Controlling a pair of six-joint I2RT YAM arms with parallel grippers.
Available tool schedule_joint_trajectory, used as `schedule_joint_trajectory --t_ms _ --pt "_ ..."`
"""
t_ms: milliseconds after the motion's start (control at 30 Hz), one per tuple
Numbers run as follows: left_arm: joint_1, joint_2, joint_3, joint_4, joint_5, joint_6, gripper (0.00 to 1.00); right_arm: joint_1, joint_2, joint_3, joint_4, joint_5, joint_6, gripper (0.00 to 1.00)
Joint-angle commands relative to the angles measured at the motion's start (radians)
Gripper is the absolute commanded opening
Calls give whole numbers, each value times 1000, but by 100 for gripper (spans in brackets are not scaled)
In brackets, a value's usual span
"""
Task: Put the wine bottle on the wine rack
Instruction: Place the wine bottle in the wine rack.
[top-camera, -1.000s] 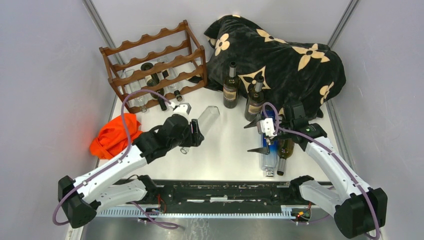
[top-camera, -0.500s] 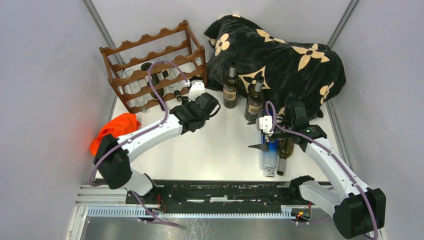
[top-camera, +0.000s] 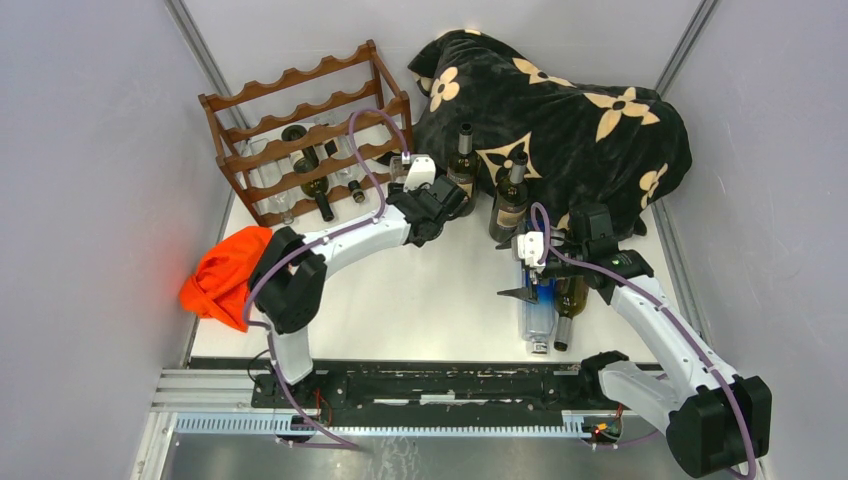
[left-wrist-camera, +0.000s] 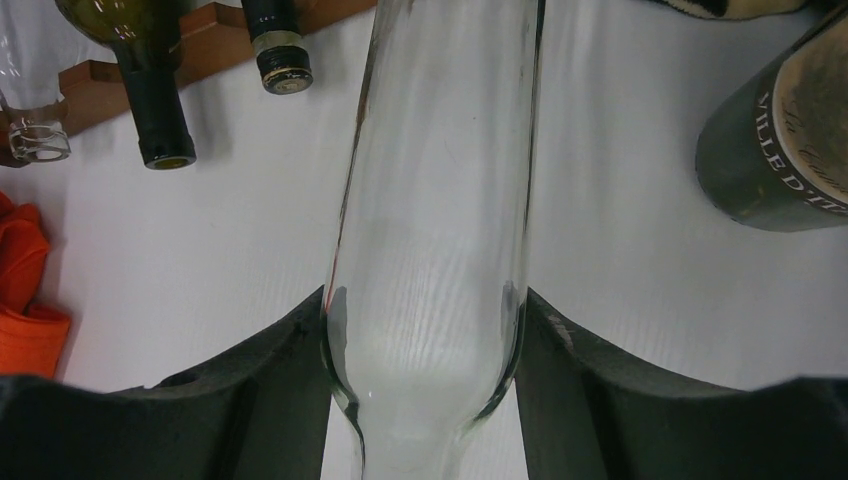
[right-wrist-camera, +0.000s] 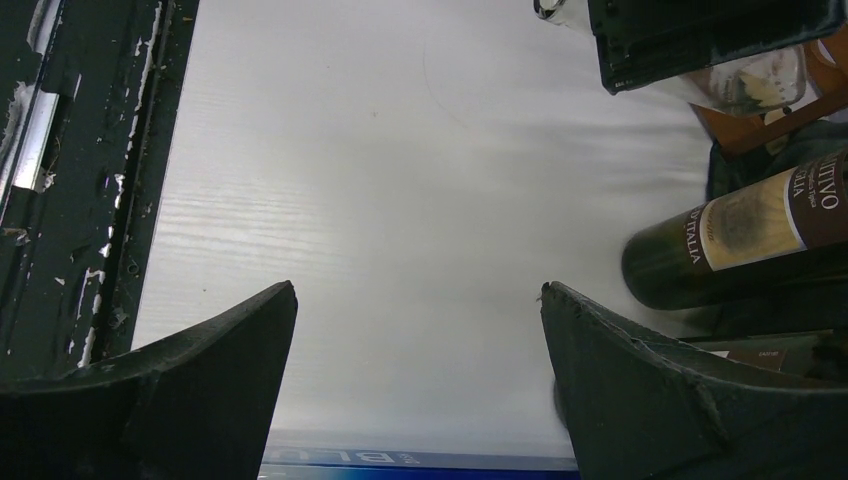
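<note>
Centre of the overhead view: the left gripper (top-camera: 436, 207) is closed around a clear glass wine bottle (left-wrist-camera: 440, 230), held above the white surface (top-camera: 430, 300). It is just right of the dark wooden wine rack (top-camera: 300, 130) in the upper left. At right, the right gripper (top-camera: 515, 272) hangs wide open and empty over two lying bottles (top-camera: 568, 300).

Robot lab test cell: plain grey walls (top-camera: 90, 200), white table (top-camera: 440, 300), aluminium rail (top-camera: 400, 425).
</note>
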Motion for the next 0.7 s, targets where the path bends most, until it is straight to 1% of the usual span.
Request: schedule_joint_trajectory --t_ms 0,233,667 --pt "25 29 81 43 -71 -64 2 -2 -14 5 15 -1 -8 98" --pt "80 101 119 43 -80 -74 2 -3 -11 2 10 -3 -18 98" --pt "130 226 230 35 -107 -69 2 -2 6 1 -2 -10 -34 98"
